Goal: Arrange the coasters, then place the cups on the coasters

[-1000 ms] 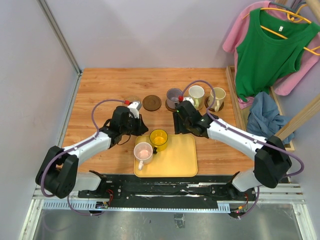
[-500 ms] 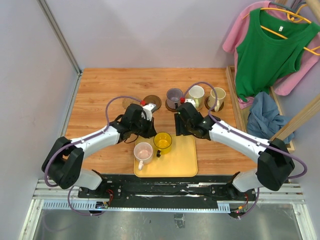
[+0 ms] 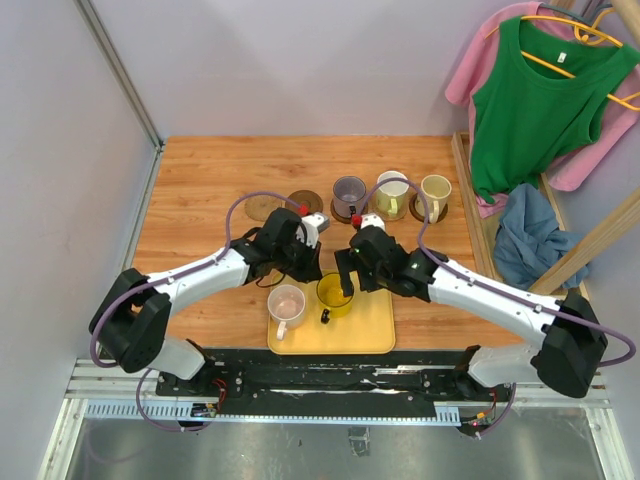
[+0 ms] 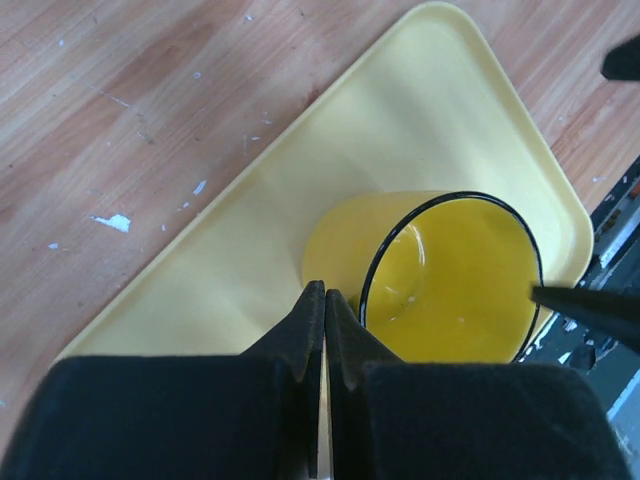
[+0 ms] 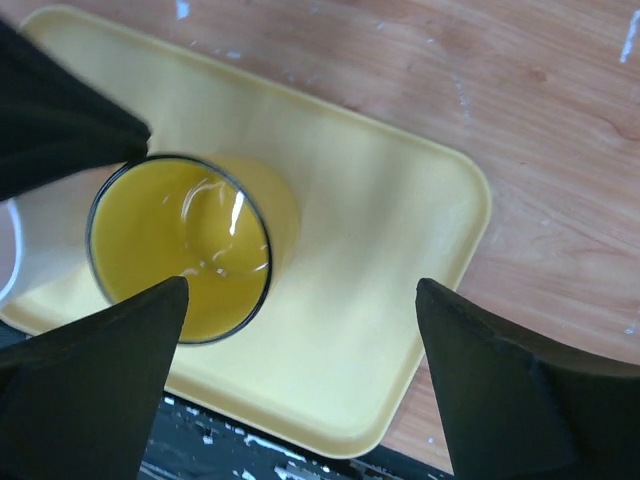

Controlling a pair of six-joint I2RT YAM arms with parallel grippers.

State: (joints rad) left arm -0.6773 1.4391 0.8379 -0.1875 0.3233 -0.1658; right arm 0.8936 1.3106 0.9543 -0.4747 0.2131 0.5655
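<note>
Yellow cup [image 3: 333, 295] on tray [image 3: 368, 328], left claw [image 4: 324, 292] pinched, perhaps touching, right claw [image 5: 302, 284] spread

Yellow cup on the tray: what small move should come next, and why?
Probably the right tool should lower and close on the yellow cup. It hangs wide open just above the cup, which stands on the tray, while the left tool is shut beside the cup's wall. A bare tan coaster lies at the back.
</note>
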